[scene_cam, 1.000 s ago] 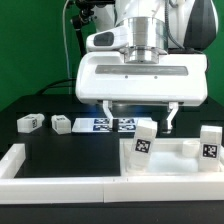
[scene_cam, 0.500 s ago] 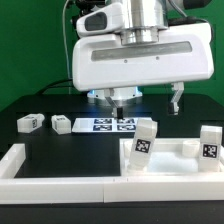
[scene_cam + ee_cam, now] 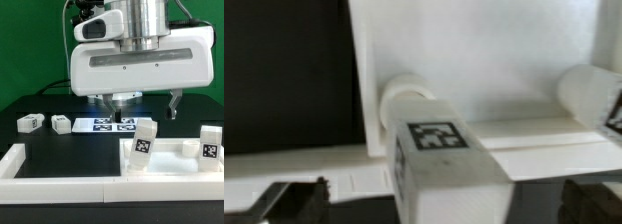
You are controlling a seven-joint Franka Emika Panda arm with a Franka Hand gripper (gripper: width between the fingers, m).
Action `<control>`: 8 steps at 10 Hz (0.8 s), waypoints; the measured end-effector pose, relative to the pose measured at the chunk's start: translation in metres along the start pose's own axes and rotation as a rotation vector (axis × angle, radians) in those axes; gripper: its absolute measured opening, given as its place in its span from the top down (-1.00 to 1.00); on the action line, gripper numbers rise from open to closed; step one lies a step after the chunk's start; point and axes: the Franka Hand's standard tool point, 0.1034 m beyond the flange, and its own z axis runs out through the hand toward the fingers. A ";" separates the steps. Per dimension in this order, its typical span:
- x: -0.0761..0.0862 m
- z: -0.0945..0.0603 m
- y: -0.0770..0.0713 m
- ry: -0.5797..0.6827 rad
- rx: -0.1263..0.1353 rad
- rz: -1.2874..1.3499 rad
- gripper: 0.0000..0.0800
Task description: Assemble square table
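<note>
Spread, empty fingers (image 3: 176, 103) hover. Below them, two legs (image 3: 145, 141) stand on the tabletop (image 3: 166, 164). Two loose legs (image 3: 28, 122) lie well aside, probably yet to fit.

White tabletop (image 3: 172, 166) holds two upright tagged legs (image 3: 145, 141); two loose legs (image 3: 28, 123) lie toward exterior view's left.

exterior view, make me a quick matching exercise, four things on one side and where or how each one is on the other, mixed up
Things:
1 gripper
2 marker board
3 tabletop
4 leftmost leg

Places or states:
a lying on the black table, far at the exterior view's left
b flat on the table, middle of the view
c up above the table, jaws open
d near the front, exterior view's right, with upright tagged legs on it

Pairs: 1-c, 2-b, 3-d, 4-a
</note>
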 end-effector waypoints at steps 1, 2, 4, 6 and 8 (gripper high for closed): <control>0.002 0.007 -0.001 -0.002 -0.003 0.015 -0.62; 0.001 0.016 0.001 -0.002 -0.008 0.023 -0.62; 0.003 0.027 0.011 0.028 -0.022 -0.001 -0.62; 0.003 0.027 0.010 0.026 -0.020 0.022 -0.53; 0.003 0.027 0.010 0.026 -0.020 0.023 0.25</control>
